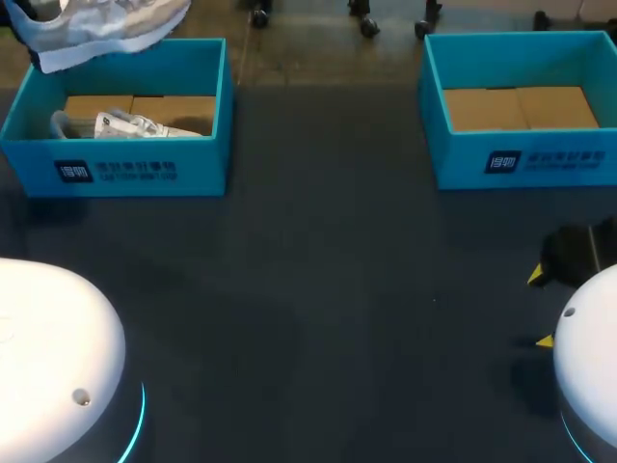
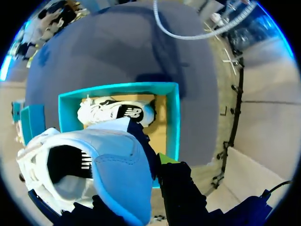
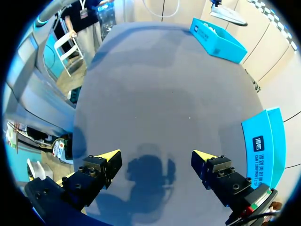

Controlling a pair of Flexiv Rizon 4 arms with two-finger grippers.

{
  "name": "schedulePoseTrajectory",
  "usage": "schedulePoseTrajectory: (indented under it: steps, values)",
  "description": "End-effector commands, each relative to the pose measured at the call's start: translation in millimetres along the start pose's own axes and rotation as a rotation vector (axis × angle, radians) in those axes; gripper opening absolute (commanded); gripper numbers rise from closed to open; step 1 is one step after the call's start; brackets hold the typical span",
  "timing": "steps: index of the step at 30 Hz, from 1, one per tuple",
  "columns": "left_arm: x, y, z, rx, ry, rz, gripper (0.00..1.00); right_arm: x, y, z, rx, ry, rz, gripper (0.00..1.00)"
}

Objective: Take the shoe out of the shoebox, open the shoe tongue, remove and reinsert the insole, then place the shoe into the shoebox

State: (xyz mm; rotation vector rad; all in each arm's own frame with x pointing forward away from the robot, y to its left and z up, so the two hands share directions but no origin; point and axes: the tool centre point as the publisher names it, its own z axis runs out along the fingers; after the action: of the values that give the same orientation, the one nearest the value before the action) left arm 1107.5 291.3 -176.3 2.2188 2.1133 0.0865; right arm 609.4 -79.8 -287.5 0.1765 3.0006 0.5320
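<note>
Left claw [image 2: 135,184]: clamped on the pale shoe [image 2: 106,162], holding it in the air. One yellow tip shows beside the shoe; the other is hidden behind it.

Straight below the claw: the left shoebox [image 2: 175,122], open and teal, with a second shoe [image 2: 115,112] lying on its cardboard floor.

Right claw [image 3: 155,162]: fingers wide apart, nothing between them, well above the dark table [image 3: 150,94]. The right shoebox [image 3: 263,141] stands just beside it.
</note>
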Motion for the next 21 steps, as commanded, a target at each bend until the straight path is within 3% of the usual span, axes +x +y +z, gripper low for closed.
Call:
schedulePoseTrajectory:
  steps: [1,6,7,19,21]
  values:
    - [10.4,21.8,6.5,0.014,0.014,0.071,0.00,1.9,0.1,0.2,0.003,-0.003,0.000,1.00]
    - [16.8,39.4,14.6,-0.007,0.155,0.133,0.00,1.9,0.1,0.2,0.003,-0.003,0.000,1.00]
    - [18.5,47.2,11.2,0.003,0.155,0.127,0.00,1.9,0.1,0.2,0.003,-0.003,0.000,1.00]
    - [18.5,47.2,11.2,0.003,0.155,0.127,0.00,1.9,0.1,0.2,0.003,-0.003,0.000,1.00]
    - [18.9,50.1,21.9,0.009,0.180,0.121,0.00,1.9,0.1,0.2,0.003,-0.003,0.000,1.00]
